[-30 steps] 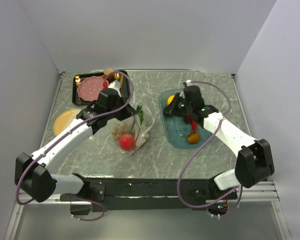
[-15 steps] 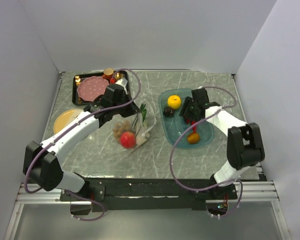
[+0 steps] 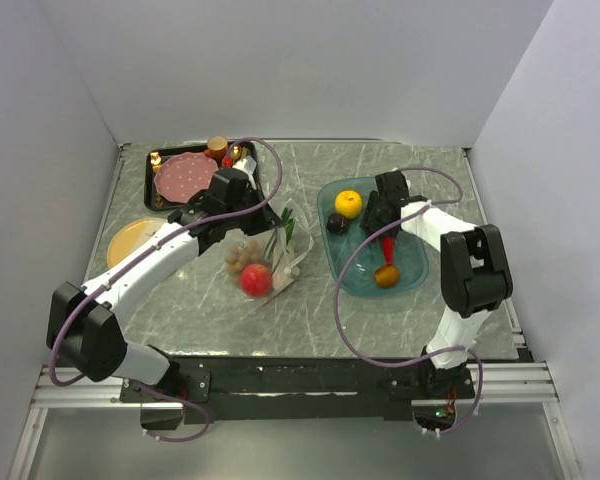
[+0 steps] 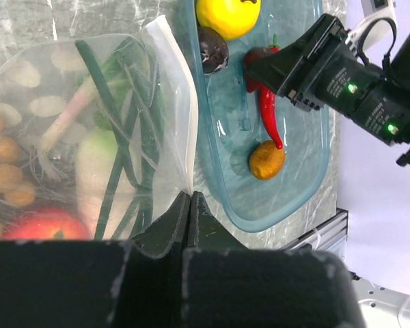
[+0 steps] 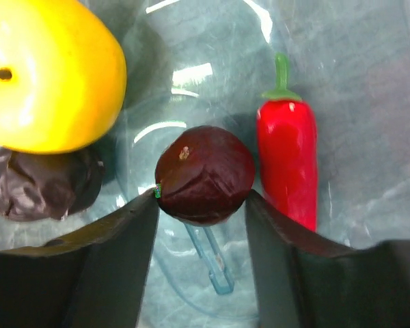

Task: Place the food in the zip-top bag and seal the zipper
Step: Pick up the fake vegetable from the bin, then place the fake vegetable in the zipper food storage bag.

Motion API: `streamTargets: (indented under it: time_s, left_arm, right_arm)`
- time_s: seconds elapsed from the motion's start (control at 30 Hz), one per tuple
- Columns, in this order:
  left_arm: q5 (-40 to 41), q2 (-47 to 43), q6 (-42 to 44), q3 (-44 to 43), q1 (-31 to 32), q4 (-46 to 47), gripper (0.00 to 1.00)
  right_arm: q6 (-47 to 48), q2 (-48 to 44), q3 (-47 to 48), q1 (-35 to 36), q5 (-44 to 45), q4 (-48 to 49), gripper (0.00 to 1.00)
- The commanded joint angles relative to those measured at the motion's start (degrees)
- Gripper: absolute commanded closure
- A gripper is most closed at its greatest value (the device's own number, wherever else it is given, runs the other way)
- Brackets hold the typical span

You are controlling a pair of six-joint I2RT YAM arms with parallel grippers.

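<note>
The zip-top bag (image 4: pixel 165 147) lies just ahead of the left pincer (image 4: pixel 190 198). That pincer's fingers are pressed together on the bag's near edge, at the end of the zipper (image 4: pixel 180 89), and the whitish strip runs away from the fingertips. Inside the bag, to that pincer's left in its own view, are the green leaves (image 4: pixel 119 137), the white oblong piece (image 4: pixel 94 167) and the brown nut cluster (image 4: pixel 3 174). Nearest the wrist is the red apple (image 4: pixel 44 224). To that pincer's right, just beside the bag, sits the teal tray (image 4: pixel 301 171). Over the tray the right pincer (image 5: pixel 201 197) is closed on a dark red round piece (image 5: pixel 205 171), with one finger touching each side. Whether that piece is off the tray floor I cannot tell. Just right of this pincer's fingers lies the red chili (image 5: pixel 287 157), its green stem pointing away from the wrist. Ahead and to the left is the yellow-orange round fruit (image 5: pixel 48 75), with a dark crumpled piece (image 5: pixel 44 181) against it, just outside the left finger. An orange-brown piece (image 4: pixel 266 159) lies by the chili's tip, apart from both pincers.
</note>
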State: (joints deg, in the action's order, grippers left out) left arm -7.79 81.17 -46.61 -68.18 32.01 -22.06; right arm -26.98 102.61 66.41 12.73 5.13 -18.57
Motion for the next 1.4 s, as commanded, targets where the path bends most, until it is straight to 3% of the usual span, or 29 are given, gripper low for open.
streamTargets:
  time_s: [0.0,0.07,0.1,0.17,0.2,0.23,0.47,0.67,0.77,0.83,0.97,1.13,1.3,1.37]
  left_arm:
    - [-0.56,-1.45,0.03,0.85,-0.19,1.14,0.99]
    - [-0.56,-1.62,-0.06,1.47,-0.19,1.58,0.99]
    - [-0.56,-1.80,-0.23,1.56,-0.19,1.67,0.99]
    - [-0.73,-1.71,-0.24,1.47,-0.19,1.41,0.99]
    - [-0.91,-1.45,-0.15,1.30,-0.19,1.41,0.99]
    - [-0.82,-1.54,-0.15,1.30,-0.19,1.41,0.99]
    - [-0.38,-1.27,0.38,0.51,-0.19,0.62,0.99]
    - [-0.47,-1.54,0.38,-0.11,-0.19,0.44,0.99]
    - [-0.56,-1.71,0.20,-0.20,-0.28,0.53,0.99]
    - [-0.56,-1.97,0.03,-0.20,-0.19,0.79,0.99]
    - [-0.12,-2.24,-0.24,-0.37,-0.19,0.45,0.99]
    - [-0.38,-3.29,-0.59,-0.20,-0.19,1.15,0.99]
    - [-1.61,-3.65,-0.50,0.15,-0.19,1.06,0.99]
    - [-2.31,-4.26,-0.59,0.33,-0.11,1.14,0.99]
  right_arm:
    - [0.35,2.07,1.71,0.01,-0.02,1.77,0.55]
    - [0.44,2.42,1.44,0.10,-0.73,2.13,0.60]
    - [0.53,3.29,1.61,0.10,-0.73,1.70,0.71]
    - [0.35,3.56,1.53,0.10,-1.34,1.16,0.81]
    - [-0.17,2.61,0.92,-0.07,-1.61,1.69,0.98]
    - [-0.44,1.81,0.13,0.01,-1.87,3.17,1.00]
    - [-2.02,-6.00,-4.71,0.01,-6.70,4.68,1.00]
    - [-8.07,-24.09,-12.26,2.38,-18.29,10.91,1.00]
    - [-10.53,-27.10,-11.92,5.28,-17.51,11.09,1.00]
    - [-12.38,-26.32,-11.22,7.30,-24.09,14.16,1.00]
    - [-16.24,-20.54,-9.55,14.59,-24.99,18.29,1.00]
    - [-26.61,-11.39,-10.61,18.55,-35.51,37.97,1.00]
    - [-31.11,1.00,-5.95,22.95,-41.06,44.13,1.00]
    - [-30.42,3.99,-3.58,23.65,-40.90,42.14,1.00]
